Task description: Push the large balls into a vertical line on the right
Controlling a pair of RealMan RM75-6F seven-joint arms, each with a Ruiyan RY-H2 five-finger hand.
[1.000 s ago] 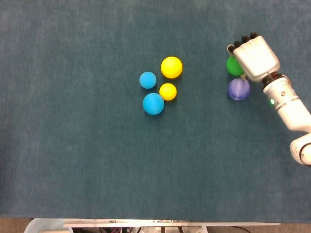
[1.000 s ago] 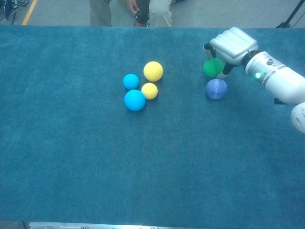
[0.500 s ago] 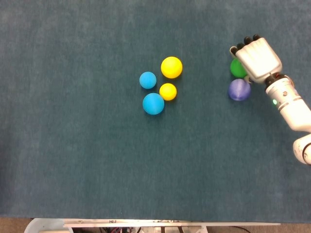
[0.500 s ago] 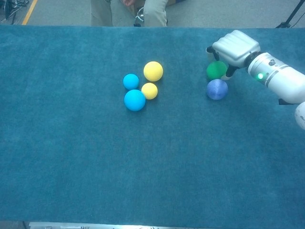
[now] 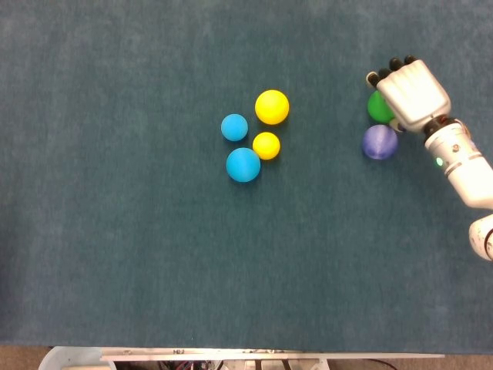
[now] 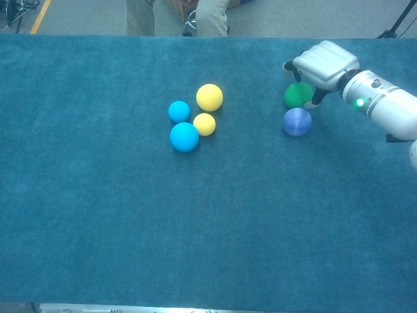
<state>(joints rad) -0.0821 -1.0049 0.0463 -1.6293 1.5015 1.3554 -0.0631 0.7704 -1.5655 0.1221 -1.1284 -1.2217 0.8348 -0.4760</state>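
Observation:
My right hand lies palm down over the right side of the green ball, its fingers hooked over the ball's far edge; it grips nothing. The chest view shows this hand touching the green ball. A purple ball sits just below the green one, almost touching it. At the table's middle are a large yellow ball and a large blue ball. My left hand is out of both views.
A small blue ball and a small yellow ball sit between the large yellow and large blue ones. Blue cloth covers the table. A person's legs stand beyond the far edge.
My right hand has shifted right and slightly nearer, taking the green ball with it. The purple ball has barely moved. The central cluster is still.

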